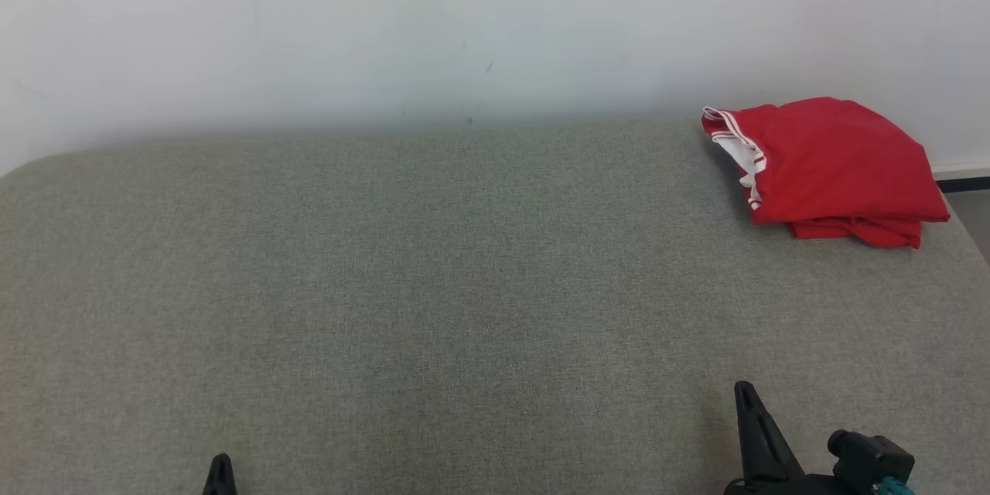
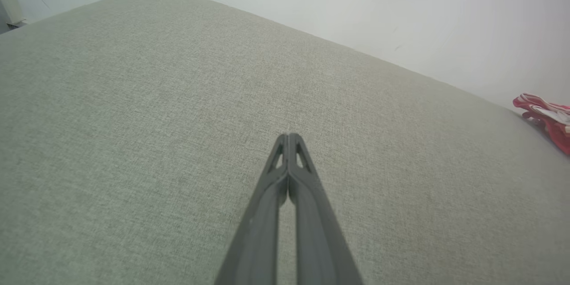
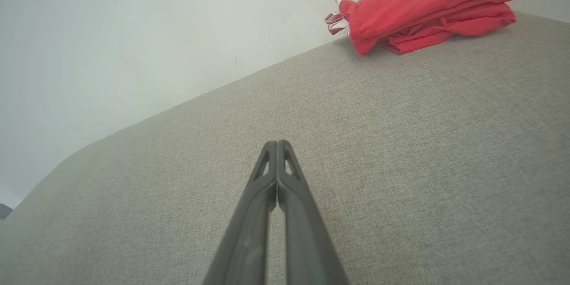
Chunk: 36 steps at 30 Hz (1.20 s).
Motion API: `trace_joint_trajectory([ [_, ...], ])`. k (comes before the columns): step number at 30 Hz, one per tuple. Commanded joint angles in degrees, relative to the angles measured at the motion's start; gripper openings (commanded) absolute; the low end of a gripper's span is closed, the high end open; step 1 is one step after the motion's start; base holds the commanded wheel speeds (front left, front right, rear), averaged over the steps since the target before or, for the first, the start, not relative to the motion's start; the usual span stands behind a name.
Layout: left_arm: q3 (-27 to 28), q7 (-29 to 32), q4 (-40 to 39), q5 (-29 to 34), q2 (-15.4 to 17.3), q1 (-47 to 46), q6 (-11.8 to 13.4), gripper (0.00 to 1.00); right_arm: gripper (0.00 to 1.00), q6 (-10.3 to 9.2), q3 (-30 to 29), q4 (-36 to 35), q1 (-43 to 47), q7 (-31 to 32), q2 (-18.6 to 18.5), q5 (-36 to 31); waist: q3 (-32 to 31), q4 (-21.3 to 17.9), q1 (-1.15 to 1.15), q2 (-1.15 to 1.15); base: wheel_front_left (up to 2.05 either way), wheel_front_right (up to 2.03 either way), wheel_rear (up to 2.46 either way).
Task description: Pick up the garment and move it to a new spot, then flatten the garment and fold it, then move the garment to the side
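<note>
The garment (image 1: 831,166) is red with white striped trim, folded into a compact stack at the far right corner of the grey fabric surface (image 1: 433,286), close to the wall. The right wrist view has the garment (image 3: 427,6) at the upper right, and its striped edge (image 2: 545,118) peeks in at the right border of the left wrist view. My left gripper (image 1: 220,472) is at the bottom left, shut with nothing in it, fingertips together (image 2: 288,136). My right gripper (image 1: 744,390) is low at the bottom right, also shut and empty (image 3: 277,143), well short of the garment.
A pale wall (image 1: 464,23) runs along the back of the surface. The surface's right edge drops off just beyond the garment, with a dark skirting strip (image 1: 963,184) there. A wide stretch of bare fabric lies between both grippers and the wall.
</note>
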Motion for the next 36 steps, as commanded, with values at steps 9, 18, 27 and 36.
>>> trace_joint_trajectory([
  [9, 0.42, 2.41, -1.08, -10.74, 0.18, -2.54, -0.93, 0.0, 0.0, -0.02, -1.14, -1.43, -2.12, 2.55, -0.21, 10.71, -0.02, -0.1, 0.0, 0.0, 0.0, 0.0, 0.0],
  [18, 0.72, 4.18, -1.08, -17.94, 0.2, -3.6, -1.5, 0.0, 0.0, -0.03, -1.82, -1.72, -2.7, 4.34, -0.25, 17.86, -0.05, -0.18, 0.0, 0.0, 0.0, 0.0, 0.0],
  [27, 1.05, 5.98, -1.06, -25.29, 0.22, -4.69, -2.08, 0.0, 0.0, -0.04, -2.55, -2.0, -3.14, 6.16, -0.28, 25.17, -0.07, -0.27, 0.0, 0.0, 0.0, 0.0, 0.0],
  [36, 1.36, 7.7, -1.03, -32.07, 0.24, -5.68, -2.61, 0.0, 0.0, -0.05, -3.23, -2.27, -3.71, 7.9, -0.3, 31.85, -0.09, -0.36, 0.0, 0.0, 0.0, 0.0, 0.0],
])
